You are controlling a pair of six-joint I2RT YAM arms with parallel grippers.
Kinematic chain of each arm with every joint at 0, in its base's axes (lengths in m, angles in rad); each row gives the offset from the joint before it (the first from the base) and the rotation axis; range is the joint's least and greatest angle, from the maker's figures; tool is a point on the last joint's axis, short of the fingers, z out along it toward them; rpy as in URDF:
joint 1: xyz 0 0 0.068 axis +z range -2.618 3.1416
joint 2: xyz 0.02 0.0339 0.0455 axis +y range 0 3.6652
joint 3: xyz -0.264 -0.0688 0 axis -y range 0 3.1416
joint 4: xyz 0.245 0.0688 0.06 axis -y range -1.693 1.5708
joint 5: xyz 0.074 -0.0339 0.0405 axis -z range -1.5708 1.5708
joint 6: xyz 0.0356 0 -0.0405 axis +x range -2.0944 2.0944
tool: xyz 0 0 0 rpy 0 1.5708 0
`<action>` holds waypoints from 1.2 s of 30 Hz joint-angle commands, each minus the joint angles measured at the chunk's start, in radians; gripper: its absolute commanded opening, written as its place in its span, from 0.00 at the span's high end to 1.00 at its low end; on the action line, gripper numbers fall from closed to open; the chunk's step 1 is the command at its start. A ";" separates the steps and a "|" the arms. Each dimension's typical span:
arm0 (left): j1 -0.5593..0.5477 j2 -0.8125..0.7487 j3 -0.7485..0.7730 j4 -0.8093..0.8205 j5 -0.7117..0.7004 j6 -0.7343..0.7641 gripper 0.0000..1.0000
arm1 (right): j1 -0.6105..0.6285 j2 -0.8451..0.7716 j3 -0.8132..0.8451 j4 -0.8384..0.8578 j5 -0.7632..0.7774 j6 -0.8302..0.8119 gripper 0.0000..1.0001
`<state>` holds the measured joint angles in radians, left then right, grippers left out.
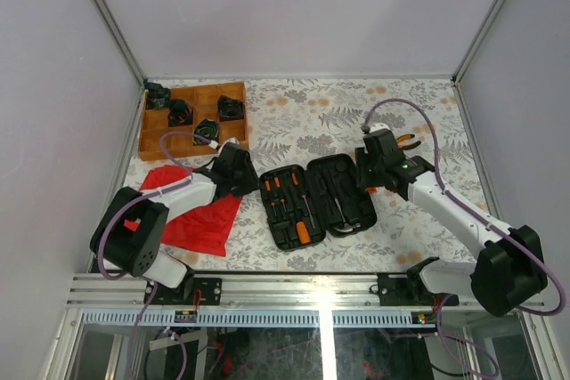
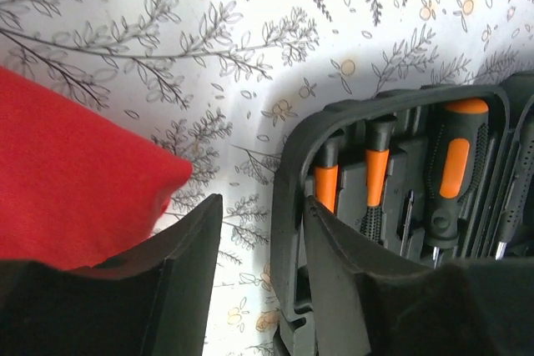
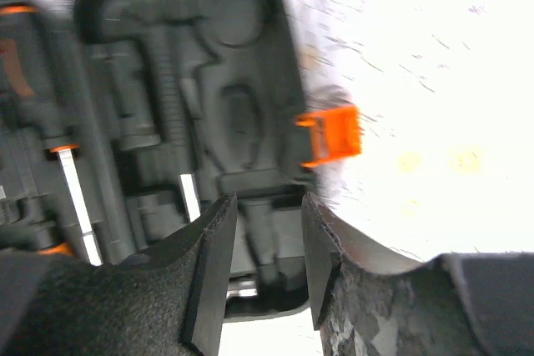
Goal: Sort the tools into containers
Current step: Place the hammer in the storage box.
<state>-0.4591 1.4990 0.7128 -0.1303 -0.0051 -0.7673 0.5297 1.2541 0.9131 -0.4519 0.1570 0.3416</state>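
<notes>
Left wrist view: the black clamshell tool case [image 2: 288,164] lies open, its rounded rim between the left gripper [image 2: 263,204]'s spread fingers, with orange-and-black screwdrivers [image 2: 455,164] slotted beyond the right finger. The right gripper [image 3: 267,202]'s fingers, also apart, frame the emptier half, orange latch [image 3: 334,132] just right. Fern-printed tablecloth [image 1: 329,113] beneath; plain pale walls [image 1: 294,6] around.

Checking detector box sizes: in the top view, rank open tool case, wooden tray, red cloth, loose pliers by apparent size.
1. Tool case and wooden tray: too alike to rank.
2. Red cloth, partly hidden under the left arm.
3. Pliers, smallest by far.
</notes>
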 commanded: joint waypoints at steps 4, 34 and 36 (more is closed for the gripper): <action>0.036 -0.020 0.070 -0.031 0.023 0.052 0.41 | -0.170 0.012 -0.127 0.047 -0.159 0.054 0.53; 0.036 -0.166 0.401 -0.330 -0.074 0.335 0.28 | -0.211 -0.121 -0.072 0.142 0.207 0.123 0.41; 0.037 -0.172 0.391 -0.330 -0.101 0.349 0.28 | -0.235 -0.093 -0.049 0.168 0.260 0.144 0.37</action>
<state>-0.4290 1.3392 1.0897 -0.4236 -0.0387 -0.5022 0.3264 1.1290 0.7944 -0.3439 0.1703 0.4492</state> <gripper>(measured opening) 0.721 0.603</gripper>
